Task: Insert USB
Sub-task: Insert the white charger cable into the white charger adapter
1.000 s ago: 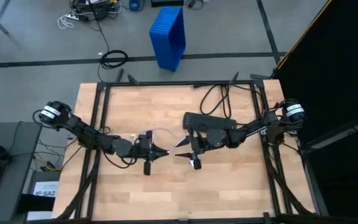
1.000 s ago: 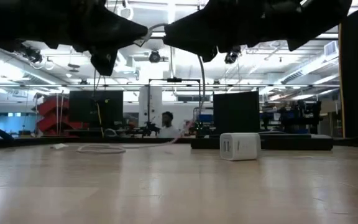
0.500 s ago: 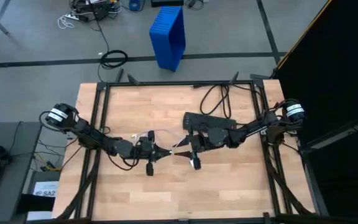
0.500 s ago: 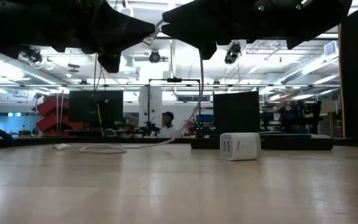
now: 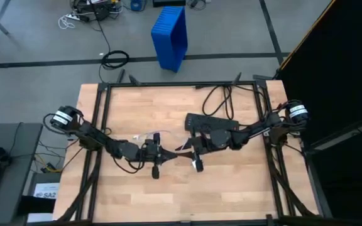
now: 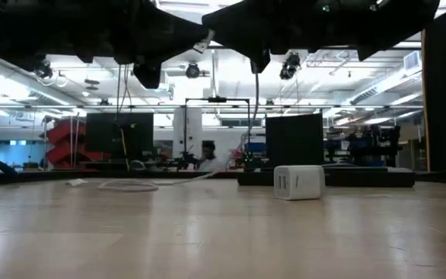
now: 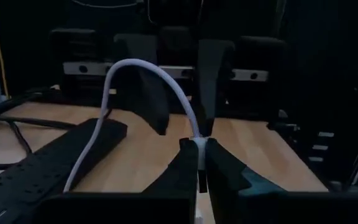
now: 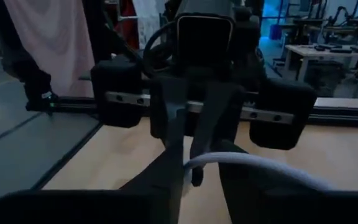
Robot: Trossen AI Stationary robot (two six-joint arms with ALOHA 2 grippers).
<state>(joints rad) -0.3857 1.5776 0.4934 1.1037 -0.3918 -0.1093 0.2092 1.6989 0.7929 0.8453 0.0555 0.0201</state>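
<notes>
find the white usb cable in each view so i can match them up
High view: white USB cable mid-table, ahead of the left gripper.
Low view: on the table at left.
Left wrist view: arcs up from that gripper.
Right wrist view: crosses the bottom.
Shared landmark: black power strip.

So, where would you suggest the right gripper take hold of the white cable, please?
Grip the cable on the short straight stretch just above the end pinched in the left gripper. Come head-on from the opposite side, where the right gripper faces it with fingers open. Further along, the cable arches away limp and would likely bend in the grip.
</notes>
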